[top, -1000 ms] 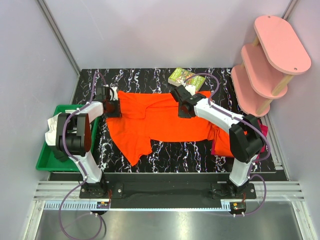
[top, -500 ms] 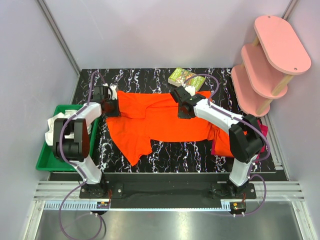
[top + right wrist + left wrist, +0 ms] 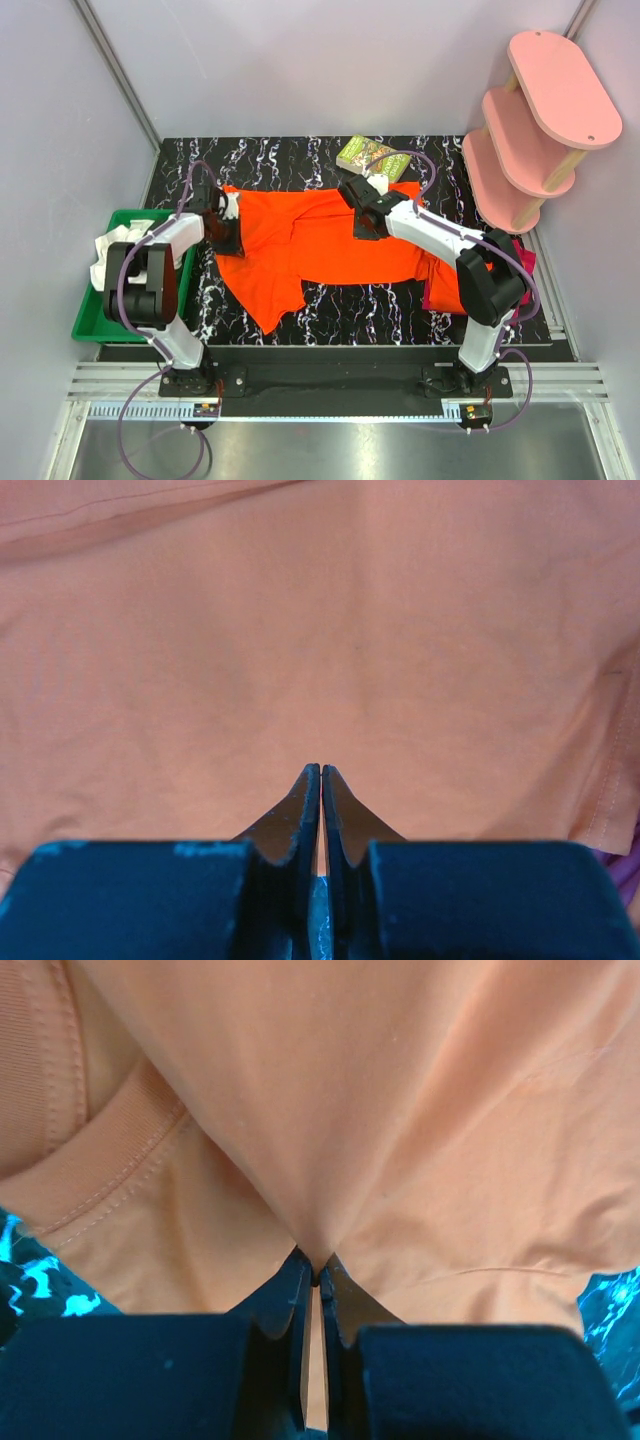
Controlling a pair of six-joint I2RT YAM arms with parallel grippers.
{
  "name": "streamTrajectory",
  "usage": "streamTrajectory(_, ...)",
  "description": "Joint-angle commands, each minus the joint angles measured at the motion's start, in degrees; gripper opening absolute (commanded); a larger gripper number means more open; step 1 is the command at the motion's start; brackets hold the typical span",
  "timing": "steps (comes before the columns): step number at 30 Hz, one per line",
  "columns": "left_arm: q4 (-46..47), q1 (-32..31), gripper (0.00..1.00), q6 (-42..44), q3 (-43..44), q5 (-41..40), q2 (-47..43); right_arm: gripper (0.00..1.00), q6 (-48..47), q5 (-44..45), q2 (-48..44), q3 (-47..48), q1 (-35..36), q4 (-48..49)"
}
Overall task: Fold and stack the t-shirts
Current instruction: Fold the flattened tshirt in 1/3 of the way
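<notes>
Stretching leftward from just beside the book (image 3: pixel 363 155), orange shirt (image 3: pixel 330 250) runs crosswise to both arms; left gripper (image 3: pixel 316 1278) pinches cloth at its end away from the book, right gripper (image 3: pixel 320 778) closed nearest the book, hold on cloth unclear.

An orange shirt (image 3: pixel 320 245) lies spread and rumpled across the middle of the black marbled table (image 3: pixel 400 310), one corner trailing toward the near edge. The left gripper (image 3: pixel 225 235) sits at its left edge and the right gripper (image 3: pixel 366 222) on its far part (their grip cannot be told from above). A bundle (image 3: pixel 443 285) of orange and magenta cloth lies under the right arm. A green bin (image 3: pixel 100 318) stands left of the table, a pink shelf (image 3: pixel 545 110) to its right, and a small book (image 3: pixel 362 154) at the back.
</notes>
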Motion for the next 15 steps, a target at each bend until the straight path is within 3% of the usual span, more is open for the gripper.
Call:
streamTrajectory(1, -2.2, -0.2, 0.15, 2.2, 0.3, -0.7, 1.2, 0.09, 1.4, 0.5, -1.2, -0.8, 0.8, 1.9)
streamTrajectory(8, -0.2, -0.2, 0.41, 1.5, 5.1, -0.8, -0.3, 0.09, 1.4, 0.1, -1.2, -1.8, 1.2, 2.6)
streamTrajectory(15, 1.5, -0.1, 0.43, -1.5, 15.1, -1.1, 5.8, 0.09, 1.8, -0.2, -0.4, -2.3, 1.9, 2.7)
